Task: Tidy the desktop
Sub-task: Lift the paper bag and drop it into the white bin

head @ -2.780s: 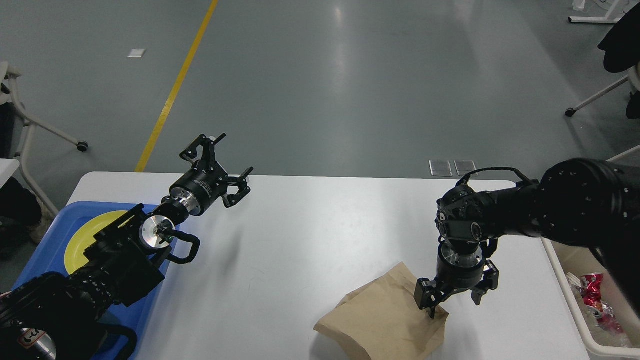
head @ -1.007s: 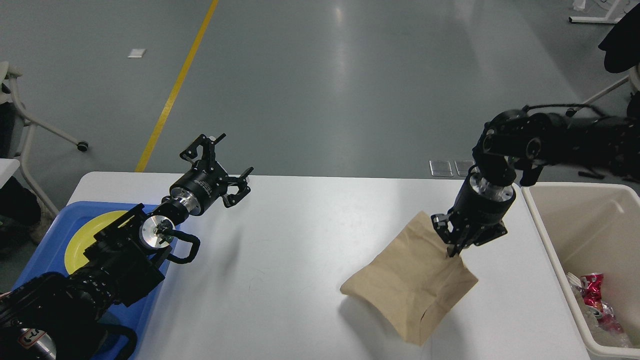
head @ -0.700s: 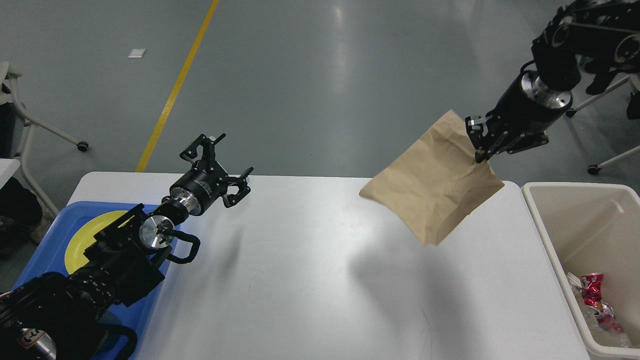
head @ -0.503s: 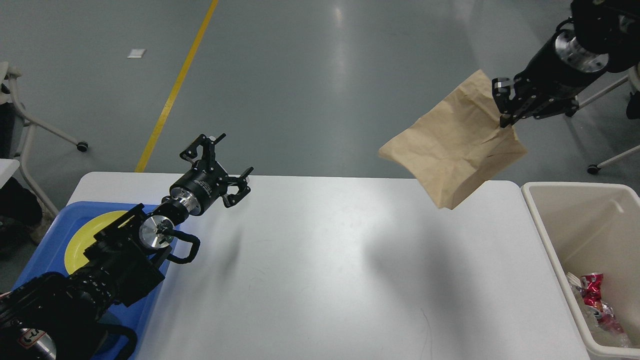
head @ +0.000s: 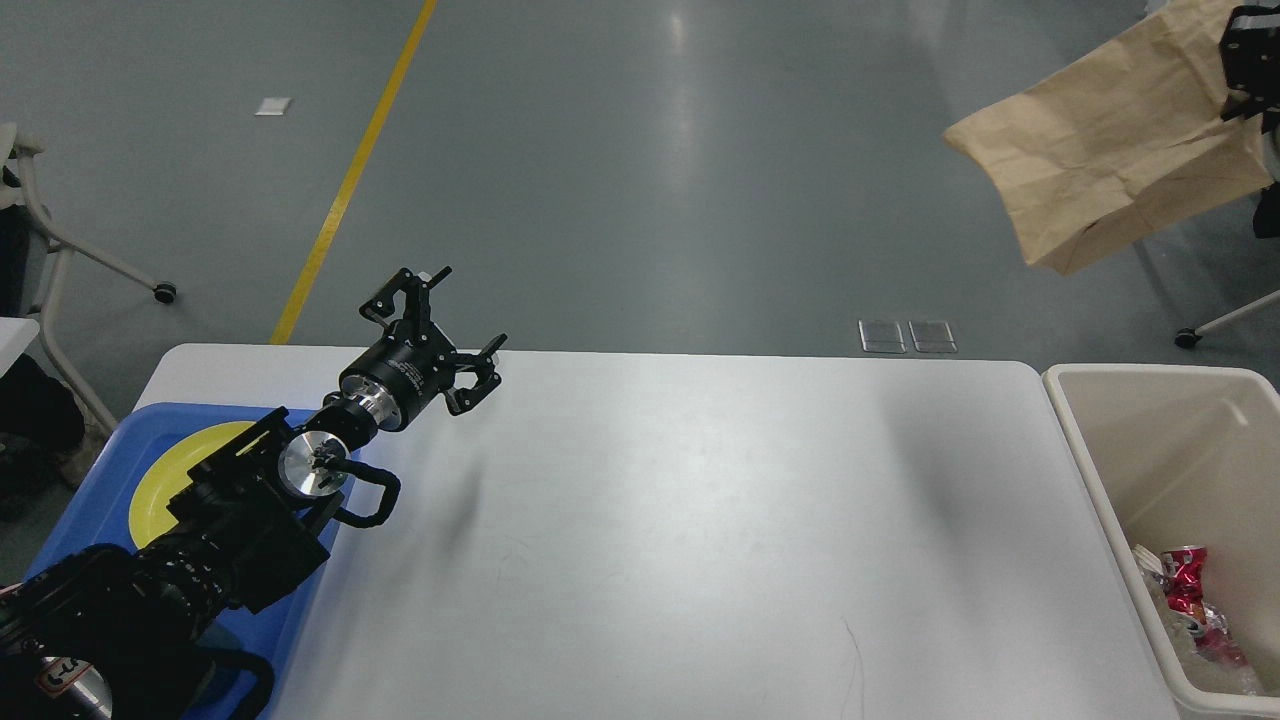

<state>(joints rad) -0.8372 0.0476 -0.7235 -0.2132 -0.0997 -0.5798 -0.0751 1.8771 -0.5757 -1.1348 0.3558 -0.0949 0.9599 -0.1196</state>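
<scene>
Your right tool is barely in frame at the top right corner, a dark bit of linkage pressed against the upper edge of a brown paper bag; the bag hangs from it in mid-air, so it has a pinch on the paper, though the fingers themselves are cut off by the frame edge and you cannot see how they meet. The bag is creased and tilted, its lower corner pointing down toward the floor, and it sits high above and beyond the far right corner of the worktop, near but not over the beige bin. That bin stands just beside the worktop's right edge and has a crushed red can and some clear wrapping lying in its near end. Your left tool hovers over the worktop's far left area with its two fingers spread wide, holding nothing (a soft shadow of it falls on the white surface below). The left arm runs back over a blue tray at the worktop's left edge, and a yellow plate lies in that tray, partly hidden by the arm. A faint dark shadow marks the white surface toward the right side
</scene>
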